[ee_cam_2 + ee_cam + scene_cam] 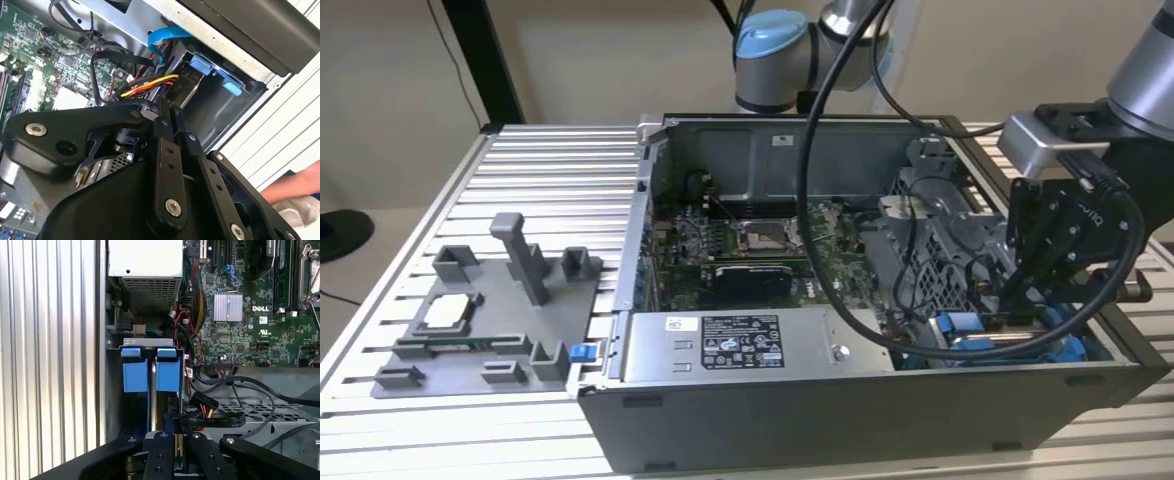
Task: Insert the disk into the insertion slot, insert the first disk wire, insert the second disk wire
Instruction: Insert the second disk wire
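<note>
Seated in the bay at the open grey computer case's [854, 420] corner, the silver disk in its blue plastic carrier [151, 371] looks rigid, fairly heavy, best held by its frame; the black gripper's [176, 432] fingers, drawn together, pinch a black-plugged wire bundle [152, 86].

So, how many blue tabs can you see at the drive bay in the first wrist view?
2. The left blue tab and the right blue tab stand side by side at the end of the drive bay, just beyond the gripper. Others may be hidden.
</note>
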Robot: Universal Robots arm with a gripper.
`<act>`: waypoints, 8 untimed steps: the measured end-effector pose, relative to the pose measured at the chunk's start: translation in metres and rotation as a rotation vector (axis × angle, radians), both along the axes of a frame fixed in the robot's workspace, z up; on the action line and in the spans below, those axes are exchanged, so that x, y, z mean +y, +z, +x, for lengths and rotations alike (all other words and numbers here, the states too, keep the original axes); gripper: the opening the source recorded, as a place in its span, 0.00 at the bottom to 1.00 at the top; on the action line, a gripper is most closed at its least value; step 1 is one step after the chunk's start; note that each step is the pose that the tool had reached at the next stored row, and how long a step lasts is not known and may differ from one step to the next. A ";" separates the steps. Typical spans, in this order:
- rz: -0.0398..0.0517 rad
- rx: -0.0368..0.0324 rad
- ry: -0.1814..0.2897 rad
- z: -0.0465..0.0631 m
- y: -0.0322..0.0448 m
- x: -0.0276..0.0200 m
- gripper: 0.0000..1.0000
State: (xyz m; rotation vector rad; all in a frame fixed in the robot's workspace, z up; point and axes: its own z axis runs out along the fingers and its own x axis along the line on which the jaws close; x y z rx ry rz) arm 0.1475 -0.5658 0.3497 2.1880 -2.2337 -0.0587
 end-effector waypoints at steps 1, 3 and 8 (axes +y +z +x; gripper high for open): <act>0.0002 0.0000 0.000 0.000 -0.0004 0.0000 0.00; 0.0001 0.0000 0.000 0.000 -0.0011 0.0000 0.00; 0.0001 0.0000 0.001 0.000 -0.0025 0.0000 0.00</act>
